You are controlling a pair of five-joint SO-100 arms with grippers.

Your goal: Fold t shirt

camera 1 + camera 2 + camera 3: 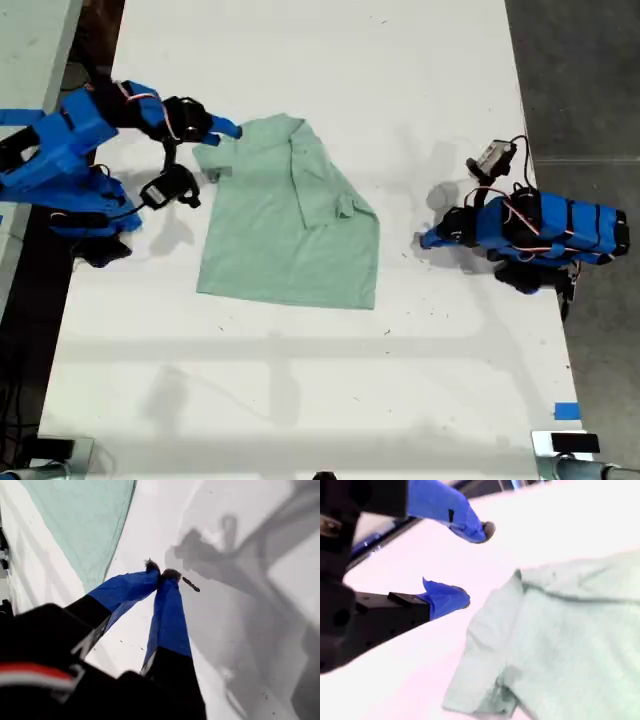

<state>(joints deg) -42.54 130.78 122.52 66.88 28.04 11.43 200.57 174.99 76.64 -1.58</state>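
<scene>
- Hovering beside the t shirt point(290, 215), my second gripper point(465, 562) gapes wide; next we need its unfolded sleeve point(485, 680).
- My first gripper point(162, 575) is pinched closed, empty, well apart.

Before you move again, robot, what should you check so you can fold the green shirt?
1. The t shirt lies flat on the table: ok.
2. One side is already folded in, at the exterior view's right: ok.
3. My second hand is open, ready to grab: ok.
4. My second hand is next to the sleeve, with nothing gripped yet: ok.
5. My first hand is shut, empty and away from the shirt: not ok for grabbing.
6. Whether there are creases hidden under the folded part: cannot tell.
</scene>
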